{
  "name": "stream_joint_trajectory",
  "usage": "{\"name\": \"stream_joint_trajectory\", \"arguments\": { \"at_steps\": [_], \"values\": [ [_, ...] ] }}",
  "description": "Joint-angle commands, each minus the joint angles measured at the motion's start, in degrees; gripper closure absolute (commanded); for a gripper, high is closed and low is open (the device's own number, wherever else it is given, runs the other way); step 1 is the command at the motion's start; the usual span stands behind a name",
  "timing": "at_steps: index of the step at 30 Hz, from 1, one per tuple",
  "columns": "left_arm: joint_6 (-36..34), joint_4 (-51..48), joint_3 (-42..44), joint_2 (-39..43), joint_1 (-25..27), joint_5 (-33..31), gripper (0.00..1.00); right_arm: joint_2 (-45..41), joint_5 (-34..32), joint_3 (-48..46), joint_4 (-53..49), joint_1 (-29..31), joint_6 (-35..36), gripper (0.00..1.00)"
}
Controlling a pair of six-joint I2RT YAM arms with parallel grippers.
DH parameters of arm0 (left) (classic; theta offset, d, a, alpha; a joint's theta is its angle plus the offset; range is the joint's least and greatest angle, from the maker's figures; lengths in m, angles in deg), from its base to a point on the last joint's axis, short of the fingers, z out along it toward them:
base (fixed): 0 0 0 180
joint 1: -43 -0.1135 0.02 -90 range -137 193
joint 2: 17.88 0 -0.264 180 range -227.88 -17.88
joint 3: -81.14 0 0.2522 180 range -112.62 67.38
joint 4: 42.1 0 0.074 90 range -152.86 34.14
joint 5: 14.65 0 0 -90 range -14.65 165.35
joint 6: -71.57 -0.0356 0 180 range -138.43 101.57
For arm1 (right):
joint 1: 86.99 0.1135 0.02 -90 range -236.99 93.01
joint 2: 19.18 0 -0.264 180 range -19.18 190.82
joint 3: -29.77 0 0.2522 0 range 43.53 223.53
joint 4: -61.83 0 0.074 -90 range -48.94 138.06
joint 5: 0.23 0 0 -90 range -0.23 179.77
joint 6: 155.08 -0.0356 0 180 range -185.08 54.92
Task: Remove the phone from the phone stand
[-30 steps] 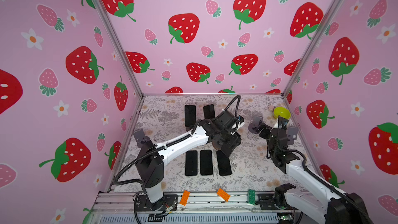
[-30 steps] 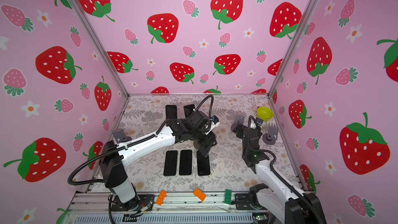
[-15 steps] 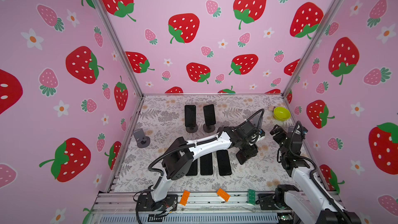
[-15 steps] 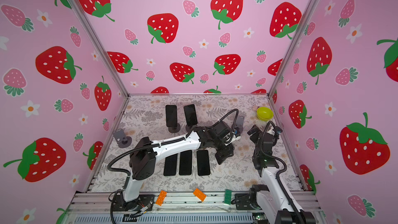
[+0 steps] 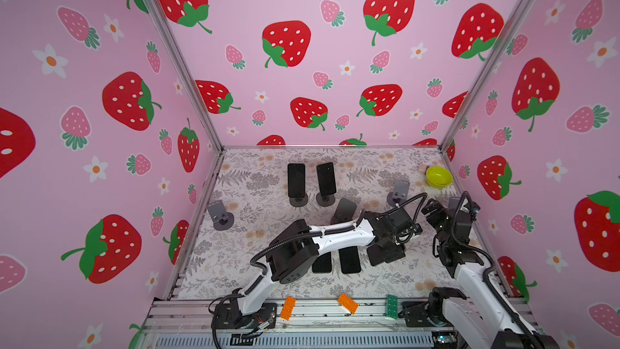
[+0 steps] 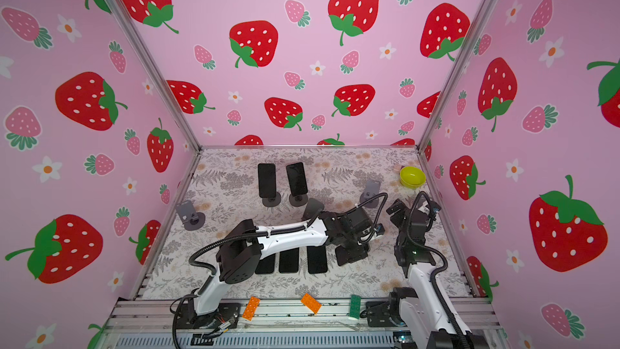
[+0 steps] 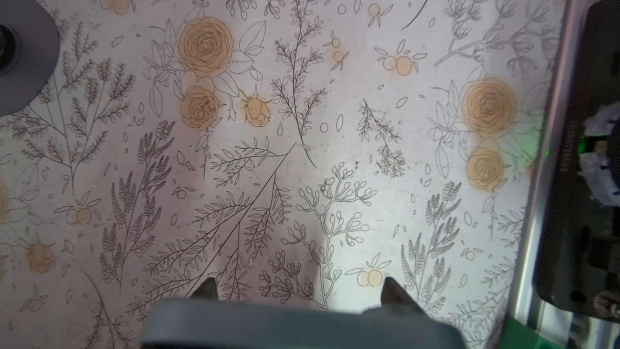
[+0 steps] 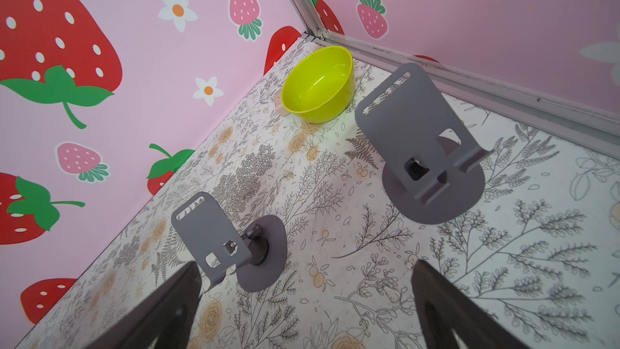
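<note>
Three flat phones (image 6: 288, 260) lie in a row near the front edge of the floral table (image 5: 255, 240). A fourth, the held phone (image 5: 385, 255), hangs tilted just to the right of that row. The left gripper (image 7: 299, 292) has it clamped across its width, and its arm reaches past the middle. This phone is clear of any stand. Two other phones (image 5: 296, 179) sit upright on their phone stands (image 5: 298, 200) at the back. The right gripper (image 5: 432, 211) hovers with its jaws spread wide and nothing between them, facing two empty stands (image 8: 419, 135) and a yellow-green bowl (image 8: 318, 83).

The step in hand looks like the set-down. To do it well, level the phone first so that its whole back meets the table at once (a corner landing could make it pivot in the grip). Keep it beside the last phone of the row rather than overlapping it, and let go only once it rests. The right arm is near, so the left wrist should lift straight up afterwards rather than swing outward.
</note>
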Motion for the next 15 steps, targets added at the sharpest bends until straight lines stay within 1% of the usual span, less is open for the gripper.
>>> {"name": "stream_joint_trajectory", "arguments": {
  "at_steps": [1, 4, 8, 12, 15],
  "values": [
    [-3.44, -0.46, 0.88, -1.59, -0.27, -1.15, 0.46, -0.16, -0.36, 1.06, -2.34, -0.69, 0.41, 0.00],
    [-4.19, -1.29, 1.09, -2.40, -0.48, -1.50, 0.46, -1.08, -1.34, 0.91, -3.59, -0.96, 0.93, 0.00],
    [-4.91, -1.41, 1.13, -3.12, -0.65, -0.27, 0.45, -1.79, -1.63, 0.50, -3.70, -1.28, 0.84, 0.00],
    [-5.43, -0.03, 1.92, -3.47, -0.91, 1.12, 0.45, -1.72, -2.46, 1.39, -4.53, -1.50, 1.20, 0.00],
    [-5.82, 1.80, 3.44, -3.81, -1.37, 2.25, 0.45, -1.37, -4.72, 2.59, -6.53, -1.58, 1.22, 0.00]
  ]
}}
